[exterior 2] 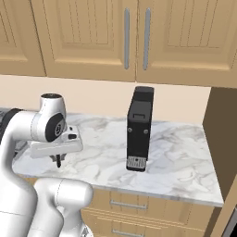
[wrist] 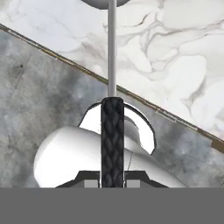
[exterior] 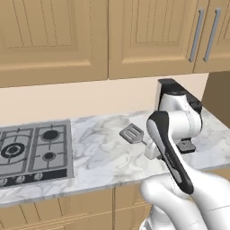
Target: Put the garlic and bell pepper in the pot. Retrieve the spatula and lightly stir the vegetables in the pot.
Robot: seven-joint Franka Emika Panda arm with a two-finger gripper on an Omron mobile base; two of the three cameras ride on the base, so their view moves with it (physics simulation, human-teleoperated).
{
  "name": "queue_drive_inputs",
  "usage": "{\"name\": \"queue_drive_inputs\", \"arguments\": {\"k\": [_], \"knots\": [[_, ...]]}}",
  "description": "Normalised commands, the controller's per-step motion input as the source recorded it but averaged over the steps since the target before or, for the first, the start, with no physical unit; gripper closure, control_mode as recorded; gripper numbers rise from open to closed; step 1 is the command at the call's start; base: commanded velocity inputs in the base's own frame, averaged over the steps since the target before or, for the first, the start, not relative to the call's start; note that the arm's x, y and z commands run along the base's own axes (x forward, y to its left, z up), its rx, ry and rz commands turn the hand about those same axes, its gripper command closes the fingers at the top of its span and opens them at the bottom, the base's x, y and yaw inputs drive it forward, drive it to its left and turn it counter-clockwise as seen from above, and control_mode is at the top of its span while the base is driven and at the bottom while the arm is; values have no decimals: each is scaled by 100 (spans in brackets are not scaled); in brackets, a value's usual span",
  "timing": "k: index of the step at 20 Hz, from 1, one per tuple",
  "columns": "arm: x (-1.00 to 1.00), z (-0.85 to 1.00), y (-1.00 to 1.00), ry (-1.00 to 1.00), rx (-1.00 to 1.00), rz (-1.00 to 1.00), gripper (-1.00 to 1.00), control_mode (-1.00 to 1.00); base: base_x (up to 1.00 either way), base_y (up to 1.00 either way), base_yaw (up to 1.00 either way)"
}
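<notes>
So the two-finger gripper [wrist: 112,181] is clamped tight on the dark, woven-looking handle of the spatula [exterior: 132,133], way down at the handle's end. In the hand view the thin grey shank runs straight away from the fingers, and the flat grey slotted head sits out over the white-and-grey marble worktop [exterior: 103,152], roughly mid-depth and to the right of the steel gas hob [exterior: 33,150].

What I'd worry about: that's a long tool held by its tail. If the arm swings fast toward the hob, I reckon the head could pivot in the jaws or clip the worktop's front edge. The tall black coffee-machine-looking box [exterior 2: 139,128] back by the wall is also near enough to catch on a wide swing.

Harder stuff: I can't tell whether the head is resting on the marble or just above it. In the left base view the arm covers the handle and the grip. The hob is cut off at the left edge, and I can't make out any pot or red pepper on the burners in frame.
</notes>
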Motion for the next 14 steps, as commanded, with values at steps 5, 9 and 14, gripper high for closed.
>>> {"name": "queue_drive_inputs", "arguments": {"k": [5, 9, 14], "knots": [[0, 0, 0, 0, 0, 0, 100, 100, -70, 93, 0], [0, 0, 0, 0, 0, 0, 100, 100, -24, 100, -4], [0, 0, 0, 0, 0, 0, 100, 100, 5, 100, -12]]}}
